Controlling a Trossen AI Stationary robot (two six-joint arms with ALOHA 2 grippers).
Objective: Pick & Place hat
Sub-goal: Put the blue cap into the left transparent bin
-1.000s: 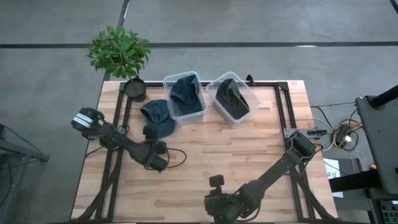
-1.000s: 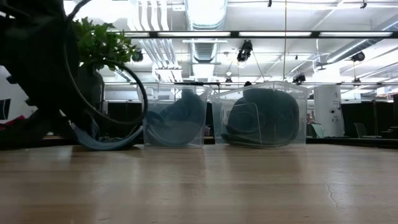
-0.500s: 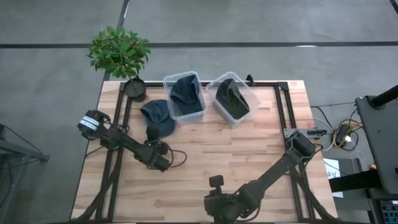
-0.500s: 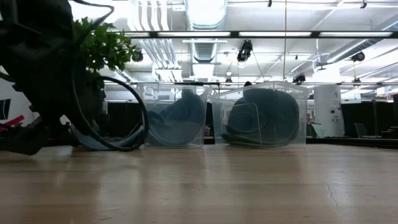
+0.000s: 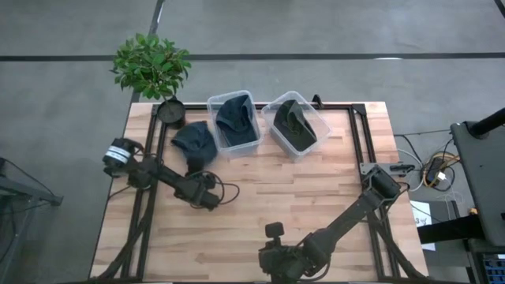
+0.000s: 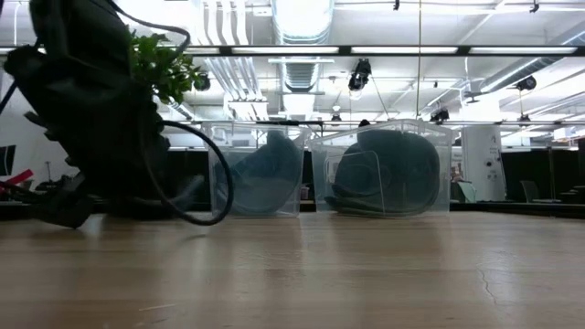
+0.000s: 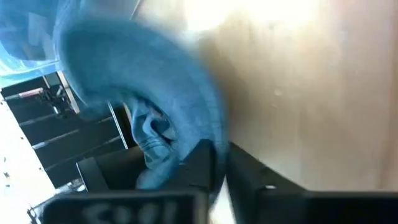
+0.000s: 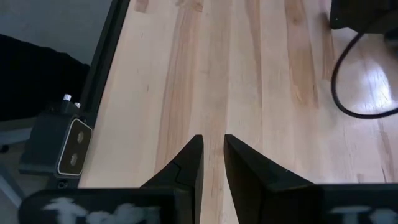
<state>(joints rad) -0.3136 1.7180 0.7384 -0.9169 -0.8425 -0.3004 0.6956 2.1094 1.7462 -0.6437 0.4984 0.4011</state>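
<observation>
Wooden table (image 5: 316, 197) with two clear bins (image 5: 233, 122), one hat each; left tool (image 7: 217, 168) clenched on blue hat (image 5: 195, 143).

A robotics lab or open industrial workspace, to judge by the wooden bench (image 5: 316, 197) in its black metal frame on a bare grey concrete floor (image 5: 331, 31), the exposed ceiling ducts (image 6: 302, 18) and strip lights over dark equipment racks far behind, and a potted plant (image 5: 151, 65) at the bench's far left corner.
</observation>
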